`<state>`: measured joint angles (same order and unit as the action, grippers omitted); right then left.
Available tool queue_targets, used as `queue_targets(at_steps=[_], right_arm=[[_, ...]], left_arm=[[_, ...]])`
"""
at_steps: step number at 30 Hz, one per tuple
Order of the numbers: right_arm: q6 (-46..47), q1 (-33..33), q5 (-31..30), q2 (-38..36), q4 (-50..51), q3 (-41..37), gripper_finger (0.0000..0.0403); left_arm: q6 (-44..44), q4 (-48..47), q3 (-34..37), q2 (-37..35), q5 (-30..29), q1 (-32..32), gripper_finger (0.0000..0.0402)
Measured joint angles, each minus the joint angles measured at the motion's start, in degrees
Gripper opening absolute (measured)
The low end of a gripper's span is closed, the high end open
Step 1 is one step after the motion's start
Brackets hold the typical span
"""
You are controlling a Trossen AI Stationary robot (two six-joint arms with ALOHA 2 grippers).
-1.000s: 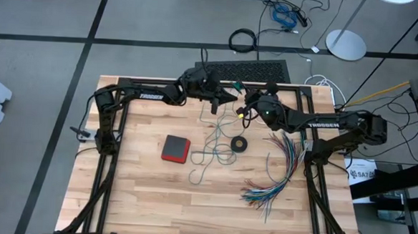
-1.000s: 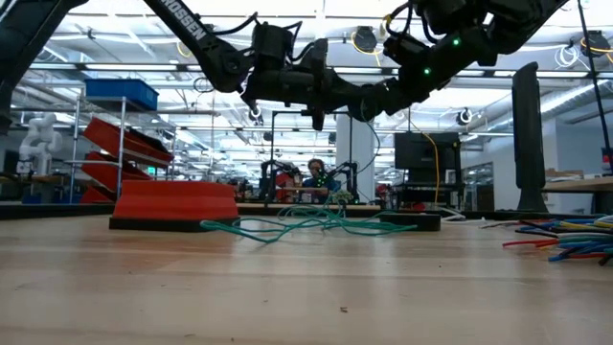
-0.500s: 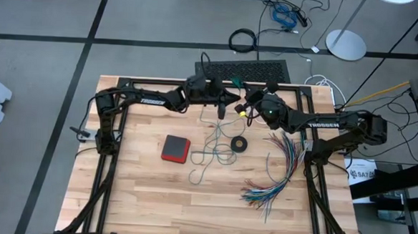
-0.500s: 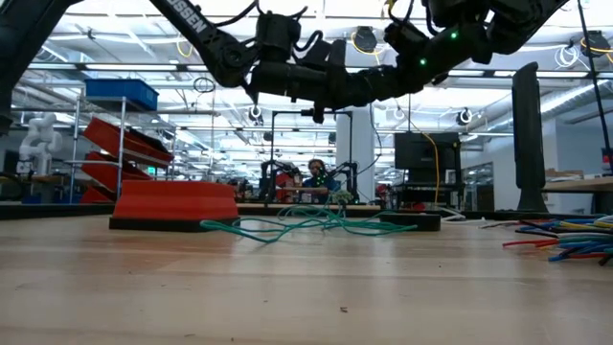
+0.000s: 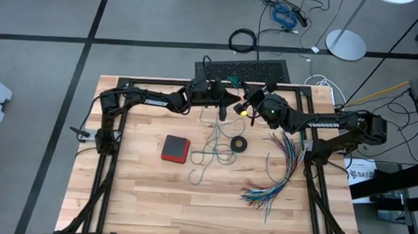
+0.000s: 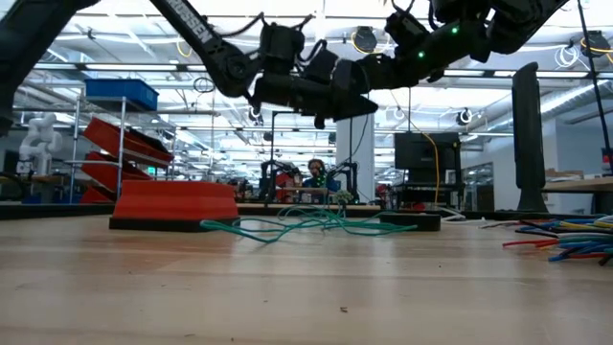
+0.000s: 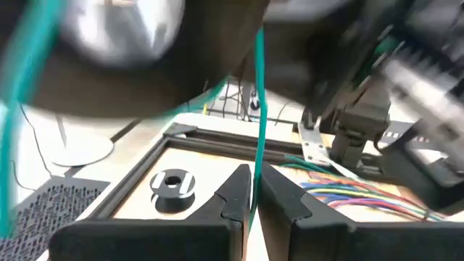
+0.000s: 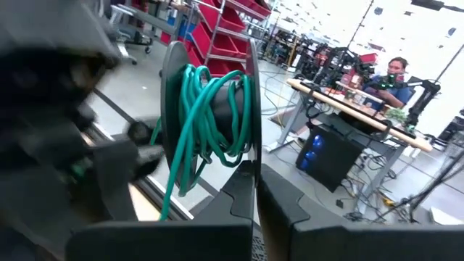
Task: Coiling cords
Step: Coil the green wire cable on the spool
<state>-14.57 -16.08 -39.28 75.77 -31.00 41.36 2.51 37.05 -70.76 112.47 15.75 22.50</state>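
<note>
One teal cord (image 5: 208,154), part-wound on right claw's (image 8: 255,190) spool; that claw's clamped tight. Left claw (image 7: 252,190) barely parted, cord between its fingers.

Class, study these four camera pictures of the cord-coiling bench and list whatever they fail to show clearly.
- White cord: high view, too thin to trace on the pale wooden table.
- Left gripper tips: high view, too small.
- Teal-green cord: left wrist view, its upper end vanishes behind blurred dark arm parts.
- Black spool: right wrist view, the arm beside it is blurred.
</note>
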Motion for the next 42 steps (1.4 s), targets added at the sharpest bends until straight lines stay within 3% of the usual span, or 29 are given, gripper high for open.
queue_targets(at_steps=[8,22,27,33,42], right_arm=[[0.31,1.49,0.43,-0.88,1.39,0.00,0.0000],[5.63,1.85,0.41,-7.67,13.69,0.00,0.0000],[7.85,1.95,0.86,-7.65,14.27,-0.02,0.0000],[11.57,1.95,6.72,-8.56,13.08,-4.26,0.0000],[15.56,2.07,17.19,-14.38,9.64,-12.06,0.0000]], left_arm=[[-1.81,2.46,0.04,2.99,4.22,2.40,0.0030],[-3.46,5.20,0.26,4.09,20.24,7.69,0.0030],[-4.38,5.03,0.28,8.17,21.70,7.99,0.0030],[1.10,9.16,0.35,11.85,26.03,9.45,0.0030],[10.17,10.21,0.26,11.78,25.79,10.95,0.0021]])
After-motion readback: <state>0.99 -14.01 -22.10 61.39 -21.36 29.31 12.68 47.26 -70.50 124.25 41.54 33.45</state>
